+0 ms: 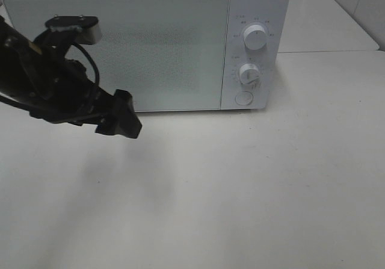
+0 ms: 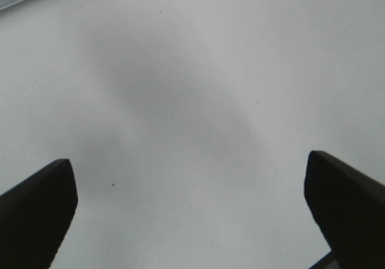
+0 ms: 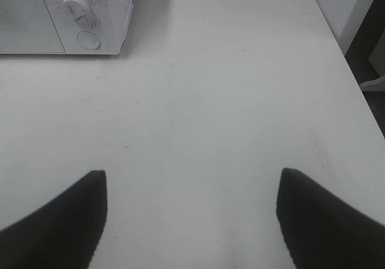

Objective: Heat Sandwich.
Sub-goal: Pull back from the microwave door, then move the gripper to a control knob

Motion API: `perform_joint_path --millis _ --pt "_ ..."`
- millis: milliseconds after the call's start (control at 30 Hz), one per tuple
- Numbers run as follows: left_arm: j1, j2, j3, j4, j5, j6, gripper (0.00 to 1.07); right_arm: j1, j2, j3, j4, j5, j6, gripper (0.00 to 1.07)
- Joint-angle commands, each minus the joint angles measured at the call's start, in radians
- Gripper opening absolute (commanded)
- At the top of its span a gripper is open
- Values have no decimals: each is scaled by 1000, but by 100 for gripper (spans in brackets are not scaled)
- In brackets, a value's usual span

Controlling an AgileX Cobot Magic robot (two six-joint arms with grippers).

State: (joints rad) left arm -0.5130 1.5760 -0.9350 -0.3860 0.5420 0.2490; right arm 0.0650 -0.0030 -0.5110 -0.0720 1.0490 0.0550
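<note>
Exterior high view: white box-shaped microwave oven (image 1: 144,46) at 12 o'clock, its frosted door (image 1: 156,52) shut. The sandwich shows in no view; probably it lies behind that door, though this cannot be confirmed. Black left gripper (image 2: 187,185), at 9 o'clock, has jaws spread wide and empty; right gripper (image 3: 192,185) is likewise wide and empty above the white table (image 1: 252,191). Step judged: starting the heat. The next move calls for turning the lower white dial (image 1: 248,73) at 1 o'clock; nothing blocks it, and the left arm overlaps only the door
</note>
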Motion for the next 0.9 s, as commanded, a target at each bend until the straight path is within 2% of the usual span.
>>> perform_joint_path --millis 33,200,233,333,467,667,767,800,900 --pt "53 -42 1 19 94 3 98 -6 -27 5 2 -11 -3 75" --pt "131 -81 1 34 172 -5 98 -6 -27 5 2 -11 -3 75" --pt "175 -99 1 40 205 -10 98 -6 -27 5 2 -11 -3 75" --pt "223 -114 1 46 241 -12 98 -6 -27 5 2 -11 -3 75" --pt "333 -140 1 66 333 -13 98 -6 -27 5 2 -11 -3 75" --pt "419 -170 1 124 391 -29 98 -6 -27 5 2 -11 -3 75" --pt "493 -192 1 196 445 -67 98 -6 -27 5 2 -11 -3 75" --pt "526 -207 1 225 468 -101 98 -6 -27 5 2 -11 -3 75" --pt "551 -227 7 244 479 -126 98 -6 -27 5 2 -11 -3 75"
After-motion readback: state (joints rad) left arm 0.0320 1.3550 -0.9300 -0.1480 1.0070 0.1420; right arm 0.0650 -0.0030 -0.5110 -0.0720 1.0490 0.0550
